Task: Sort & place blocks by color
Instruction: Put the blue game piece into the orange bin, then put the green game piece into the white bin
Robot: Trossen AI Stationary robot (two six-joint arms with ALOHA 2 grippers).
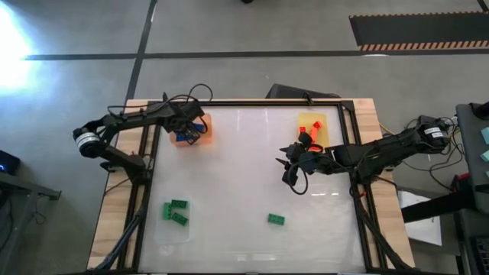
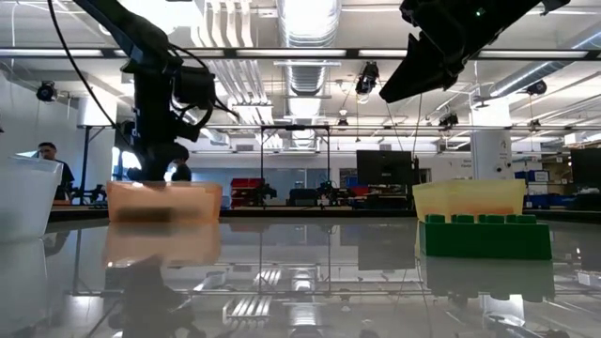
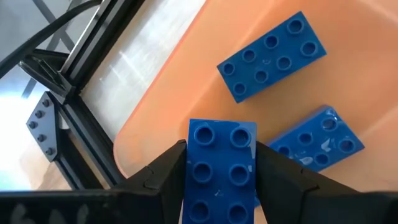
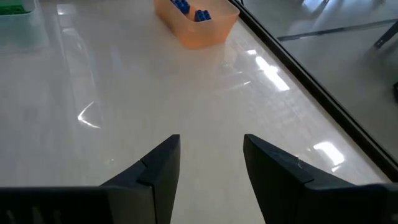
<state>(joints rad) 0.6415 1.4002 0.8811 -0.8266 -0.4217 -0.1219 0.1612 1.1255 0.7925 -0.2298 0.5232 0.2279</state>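
Up close, left gripper (image 3: pixel 217 186) jaws grasping blue block (image 3: pixel 219 177) over orange tray (image 3: pixel 186 81); right gripper (image 4: pixel 211 168) jaws apart, empty.

No legible text, label, brand, number or sign appears in any view. The studs on the blue studded plastic bricks (image 3: pixel 271 57) show no readable lettering. The black floor mat with a striped orange-and-white edge (image 1: pixel 419 33) carries a hazard pattern only, without words. Screens and fixtures in the room behind the table are too small to read.
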